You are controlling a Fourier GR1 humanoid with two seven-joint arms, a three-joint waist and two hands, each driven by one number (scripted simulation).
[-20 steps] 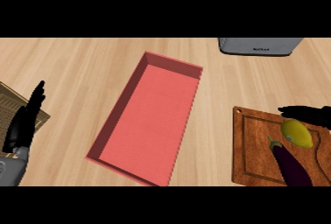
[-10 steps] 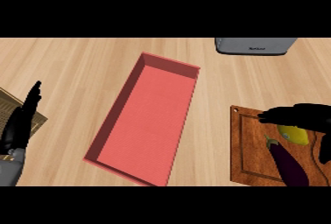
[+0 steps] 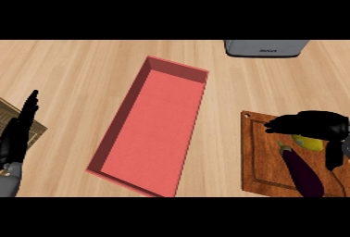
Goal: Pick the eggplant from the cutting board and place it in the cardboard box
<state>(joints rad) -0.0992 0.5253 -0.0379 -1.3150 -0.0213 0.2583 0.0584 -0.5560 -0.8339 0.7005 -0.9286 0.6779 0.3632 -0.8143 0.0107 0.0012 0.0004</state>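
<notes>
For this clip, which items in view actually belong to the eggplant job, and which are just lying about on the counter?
Part of the job:
eggplant
cutting board
red box
right robot hand, above the board

Lying about:
yellow item on the board
grey appliance at the far edge
left robot hand, resting open

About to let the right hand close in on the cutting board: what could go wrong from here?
1. The black right hand hovers over the yellow fruit, not the dark purple eggplant, so its fingers might catch the wrong item.
2. The eggplant lies near the brown wooden cutting board's lower edge and could be nudged off.
</notes>
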